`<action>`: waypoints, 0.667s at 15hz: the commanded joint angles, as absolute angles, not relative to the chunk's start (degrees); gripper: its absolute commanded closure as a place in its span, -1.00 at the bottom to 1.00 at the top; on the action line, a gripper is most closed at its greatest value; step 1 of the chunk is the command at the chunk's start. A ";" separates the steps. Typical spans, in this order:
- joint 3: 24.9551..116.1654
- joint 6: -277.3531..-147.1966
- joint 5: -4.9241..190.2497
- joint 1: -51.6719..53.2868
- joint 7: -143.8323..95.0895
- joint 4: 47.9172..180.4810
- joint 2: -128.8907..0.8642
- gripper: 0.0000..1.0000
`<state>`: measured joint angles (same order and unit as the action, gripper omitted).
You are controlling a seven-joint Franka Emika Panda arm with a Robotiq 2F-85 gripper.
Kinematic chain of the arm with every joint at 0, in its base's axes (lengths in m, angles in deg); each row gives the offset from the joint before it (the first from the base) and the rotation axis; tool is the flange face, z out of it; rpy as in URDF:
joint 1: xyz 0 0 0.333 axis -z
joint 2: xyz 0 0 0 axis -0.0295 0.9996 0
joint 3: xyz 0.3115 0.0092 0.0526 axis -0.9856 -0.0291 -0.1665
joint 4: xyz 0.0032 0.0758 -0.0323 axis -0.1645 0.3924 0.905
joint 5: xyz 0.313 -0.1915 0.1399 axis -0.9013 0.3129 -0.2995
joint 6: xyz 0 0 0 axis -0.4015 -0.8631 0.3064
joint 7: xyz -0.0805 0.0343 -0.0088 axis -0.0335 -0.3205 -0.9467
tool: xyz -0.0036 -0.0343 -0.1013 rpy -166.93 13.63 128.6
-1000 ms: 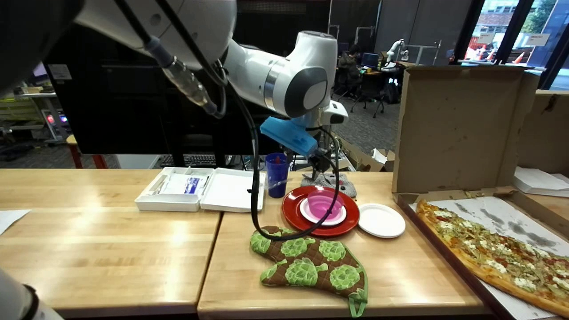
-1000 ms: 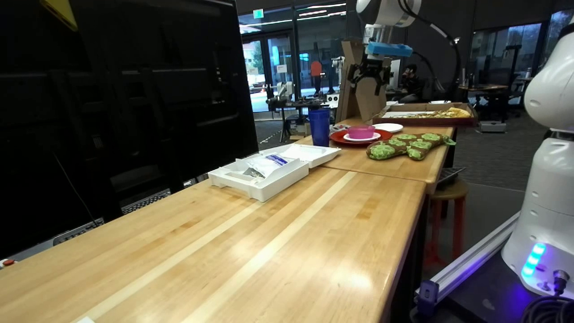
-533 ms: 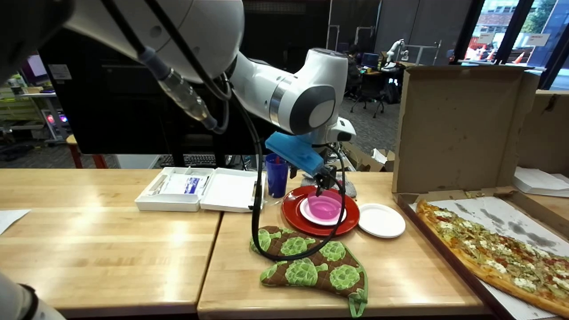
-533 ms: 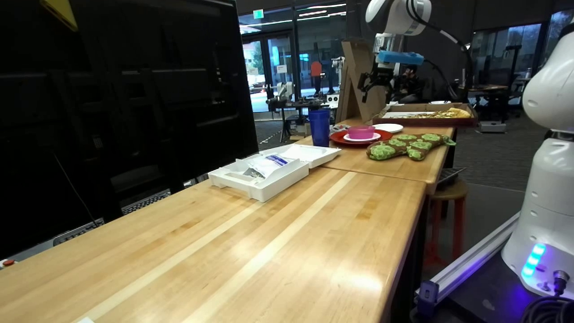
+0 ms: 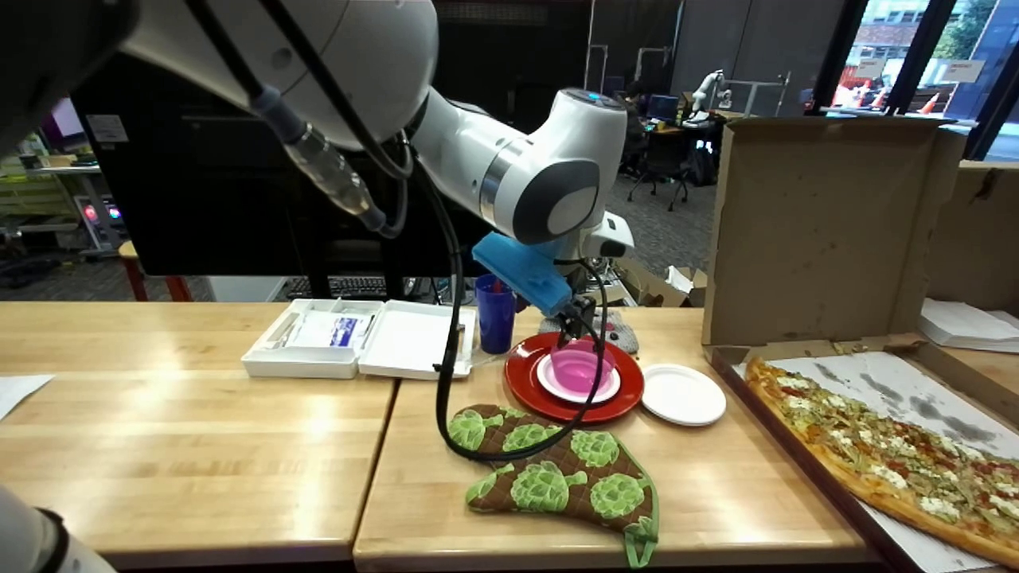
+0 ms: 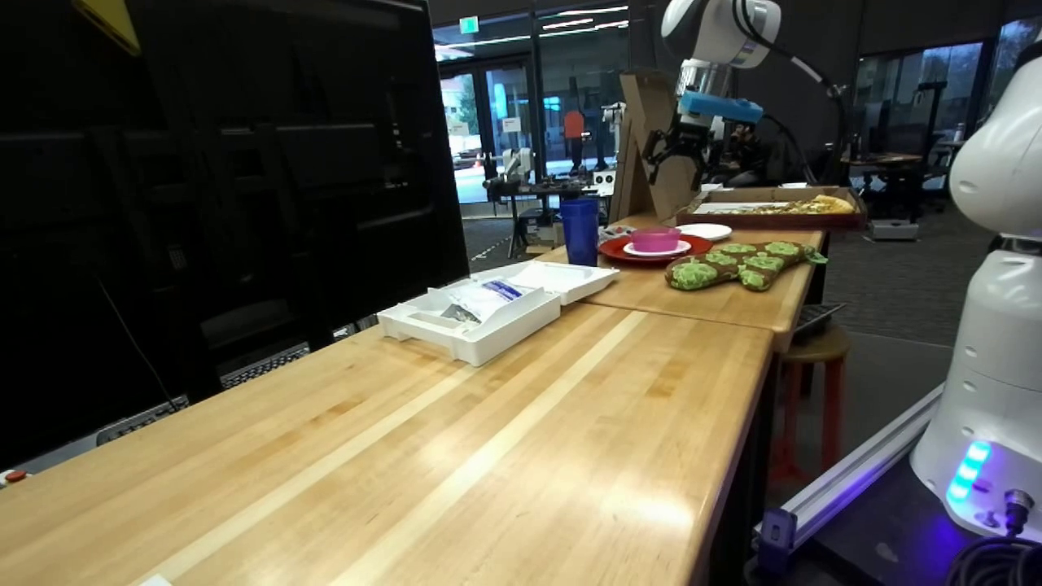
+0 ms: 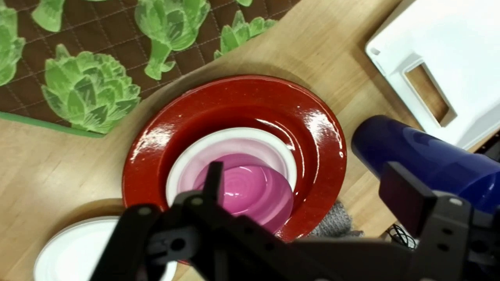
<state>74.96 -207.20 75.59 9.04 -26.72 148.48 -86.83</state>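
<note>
Jaws spread wide, your gripper [image 7: 306, 185] hangs above a shiny, round pink bowl [image 7: 258, 191] ringed by a glossy red plate [image 7: 242, 89]; a smooth blue cup [image 7: 437, 160] and quilted mitt [image 5: 557, 477] lie lower, nearby.

The wooden table [image 5: 199, 446] bears an oven mitt [image 5: 549, 485], red plate [image 7: 234, 91], white plate [image 5: 683, 395], blue cup [image 5: 495, 322] and white case [image 5: 410, 338].
</note>
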 commanded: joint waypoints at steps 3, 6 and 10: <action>75.16 -208.27 64.21 9.12 -22.54 144.39 -79.98 -1.00; 75.06 -209.96 62.24 9.58 -17.90 143.12 -77.78 -1.00; 75.19 -213.15 63.31 9.64 -9.18 142.60 -76.86 -1.00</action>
